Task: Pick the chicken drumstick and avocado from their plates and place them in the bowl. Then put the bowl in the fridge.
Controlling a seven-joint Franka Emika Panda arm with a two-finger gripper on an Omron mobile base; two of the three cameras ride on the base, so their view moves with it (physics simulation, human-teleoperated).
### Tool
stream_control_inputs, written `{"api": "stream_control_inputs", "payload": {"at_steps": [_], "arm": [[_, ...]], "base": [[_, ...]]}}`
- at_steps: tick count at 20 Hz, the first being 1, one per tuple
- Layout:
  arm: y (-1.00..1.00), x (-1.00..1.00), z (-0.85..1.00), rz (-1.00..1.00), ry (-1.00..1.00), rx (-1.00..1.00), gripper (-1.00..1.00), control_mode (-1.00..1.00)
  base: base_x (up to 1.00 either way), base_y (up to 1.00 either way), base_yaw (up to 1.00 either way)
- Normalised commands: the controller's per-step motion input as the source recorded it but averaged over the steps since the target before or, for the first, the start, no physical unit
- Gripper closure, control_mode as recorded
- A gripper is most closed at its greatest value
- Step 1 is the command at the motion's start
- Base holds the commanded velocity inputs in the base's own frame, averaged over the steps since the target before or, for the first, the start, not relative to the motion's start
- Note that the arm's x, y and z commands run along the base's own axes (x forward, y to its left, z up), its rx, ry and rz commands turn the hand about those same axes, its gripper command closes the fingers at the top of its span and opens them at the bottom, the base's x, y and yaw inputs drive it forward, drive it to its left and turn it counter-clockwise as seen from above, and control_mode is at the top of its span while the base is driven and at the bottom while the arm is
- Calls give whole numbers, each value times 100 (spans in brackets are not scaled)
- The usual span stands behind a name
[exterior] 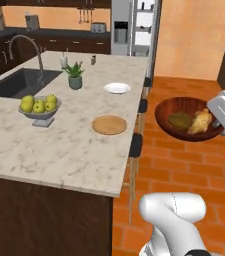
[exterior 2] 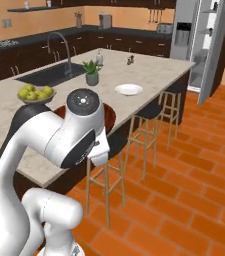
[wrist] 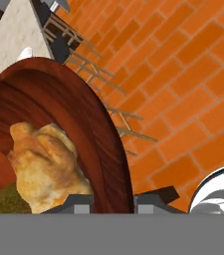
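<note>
Bowl: reddish-brown wooden bowl (exterior: 189,120) hangs in the air over the brick floor (exterior: 184,170), off the desk (exterior: 59,145) and beside its stools (exterior 2: 149,125), with the arm holding it by the rim.
Gripper: the gripper (wrist: 112,203) has its dark fingertips (wrist: 78,203) pressed in on the bowl's rim, one on the inside wall and one outside, pinching the wood between them.
Contents: chicken drumstick (exterior: 200,121) and avocado (exterior: 179,120) lie side by side in the bowl, touching or nearly so.
Plates: wooden plate (exterior: 109,125) and white plate (exterior: 117,88) sit bare on the desk, so the loading half of the task looks done.
Step in hand: carrying the loaded bowl to the fridge (exterior 2: 199,45), whose door stands open at the far end of the room.
How to do it well: a one-sided rim hold probably wants a level bowl, a slow swing and no sudden stops, so neither food rolls out; the open door and stools need a wide berth.
Drumstick axis: in the left base view its long axis runs up-right to down-left; which end carries the bone cannot be told.
Bowl axis: mouth faces up, roughly level.
</note>
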Motion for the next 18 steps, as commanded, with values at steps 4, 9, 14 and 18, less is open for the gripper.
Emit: {"api": "stream_control_inputs", "payload": {"at_steps": [4,9,14,18], "arm": [[0,0,0,0,0,0,100,100],[0,0,0,0,0,0,100,100],[0,0,0,0,0,0,100,100],[0,0,0,0,0,0,100,100]], "base": [[-31,100,-15],[3,100,-13],[19,100,-11],[8,97,-5]]}}
